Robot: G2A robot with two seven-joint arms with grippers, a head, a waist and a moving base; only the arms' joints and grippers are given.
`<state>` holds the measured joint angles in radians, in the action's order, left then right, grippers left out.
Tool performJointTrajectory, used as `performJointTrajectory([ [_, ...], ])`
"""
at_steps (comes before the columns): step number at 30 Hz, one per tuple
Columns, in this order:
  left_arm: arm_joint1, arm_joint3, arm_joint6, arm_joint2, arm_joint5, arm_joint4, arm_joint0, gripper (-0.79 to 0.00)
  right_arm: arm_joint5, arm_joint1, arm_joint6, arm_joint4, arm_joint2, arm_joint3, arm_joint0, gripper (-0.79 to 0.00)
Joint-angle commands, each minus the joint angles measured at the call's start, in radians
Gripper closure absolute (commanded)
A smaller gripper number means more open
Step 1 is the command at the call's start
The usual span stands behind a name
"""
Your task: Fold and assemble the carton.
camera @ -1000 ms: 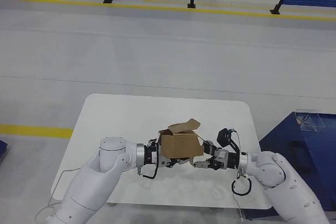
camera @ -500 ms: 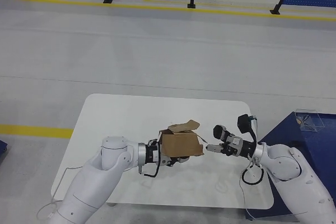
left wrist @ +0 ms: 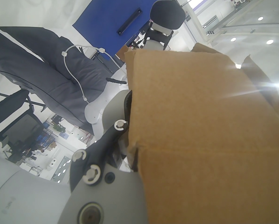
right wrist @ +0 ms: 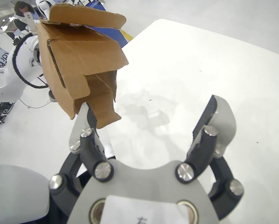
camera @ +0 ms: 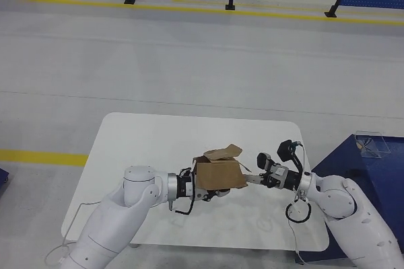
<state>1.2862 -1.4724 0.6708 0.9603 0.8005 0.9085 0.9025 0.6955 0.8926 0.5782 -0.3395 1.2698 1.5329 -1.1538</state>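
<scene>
1. The carton [camera: 219, 173] is held off the white table [camera: 148, 138], a little toward 3 o'clock of the table's middle; its top flap [camera: 222, 151] stands half open.
2. The left gripper [camera: 203, 193] is at 8 o'clock of the carton, pinching its wall; one finger [left wrist: 111, 138] lies against the outside of the cardboard; the other is hidden behind it.
3. The right gripper [right wrist: 150, 104] is at 3 o'clock of the carton, its fingers spread wide; one fingertip [right wrist: 87, 111] touches the edge of a hanging lower flap [right wrist: 104, 99]; the other is clear of the cardboard.
</scene>
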Motion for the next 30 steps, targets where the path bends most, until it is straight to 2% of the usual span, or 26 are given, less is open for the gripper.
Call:
performJointTrajectory([
  [1, 0.0, 0.002, -0.003, -0.004, 0.0, -0.002, -0.002, 0.0, 0.014, 0.003, 0.0, 0.034, -0.01, 0.006, 0.002, -0.785],
  [6, 0.001, 0.02, -0.015, -0.008, -0.002, 0.007, -0.008, 0.0, 0.023, -0.001, 0.025, 0.082, 0.007, 0.033, -0.003, -0.785],
  [16, 0.005, 0.024, -0.037, -0.024, -0.012, 0.018, -0.013, 0.0, -0.003, 0.003, 0.019, 0.038, -0.009, 0.066, -0.002, -0.785],
  [30, -0.008, -0.024, 0.022, -0.023, -0.043, -0.01, 0.016, 0.0, -0.037, 0.013, 0.013, -0.005, -0.032, -0.039, 0.037, -0.785],
])
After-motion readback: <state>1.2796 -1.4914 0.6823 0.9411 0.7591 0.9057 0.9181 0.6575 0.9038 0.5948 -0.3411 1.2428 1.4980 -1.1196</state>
